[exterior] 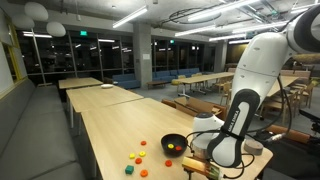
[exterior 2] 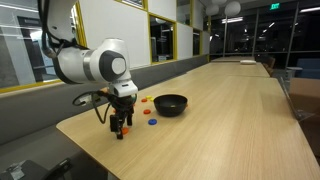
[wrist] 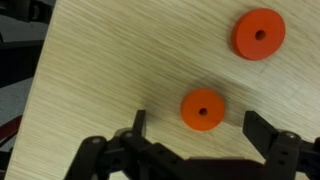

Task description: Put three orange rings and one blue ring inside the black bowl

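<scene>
Straight down, claw [wrist: 195, 122] wide over orange ring [wrist: 203, 109]

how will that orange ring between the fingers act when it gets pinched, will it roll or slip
The orange ring looks like thick, flat plastic, so probably stiff and light. Lying flat on the wooden table, it would likely slide rather than roll if nudged. Small with a smooth rim between the open fingers, it might slip out unless pinched squarely.

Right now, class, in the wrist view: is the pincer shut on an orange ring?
No, the pincer stands open, with an orange ring lying loose between its sides, touching neither.
</scene>
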`<state>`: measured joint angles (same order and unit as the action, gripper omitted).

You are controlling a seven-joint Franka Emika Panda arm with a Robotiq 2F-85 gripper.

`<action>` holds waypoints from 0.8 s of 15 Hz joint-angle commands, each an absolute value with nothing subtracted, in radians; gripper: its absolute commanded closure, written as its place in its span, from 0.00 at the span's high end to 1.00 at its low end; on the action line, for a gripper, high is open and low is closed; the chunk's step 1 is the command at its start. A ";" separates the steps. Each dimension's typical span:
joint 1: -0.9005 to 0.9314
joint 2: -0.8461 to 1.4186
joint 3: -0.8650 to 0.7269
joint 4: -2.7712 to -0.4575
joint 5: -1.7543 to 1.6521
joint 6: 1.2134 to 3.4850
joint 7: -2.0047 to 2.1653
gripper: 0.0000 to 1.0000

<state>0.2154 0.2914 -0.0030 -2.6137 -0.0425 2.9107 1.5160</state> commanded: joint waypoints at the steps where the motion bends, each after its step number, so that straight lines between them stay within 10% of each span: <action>1: 0.244 0.295 -0.016 -2.604 -0.016 2.930 1.501 1.00; 8: 0.263 0.292 -0.020 -2.604 -0.024 2.929 1.505 1.00; 9: 0.266 0.293 -0.022 -2.605 -0.025 2.931 1.506 0.75; 12: 0.274 0.292 -0.028 -2.605 -0.030 2.932 1.511 0.58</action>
<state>0.2447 0.2914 -0.0047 -2.6108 -0.0420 2.9122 1.5159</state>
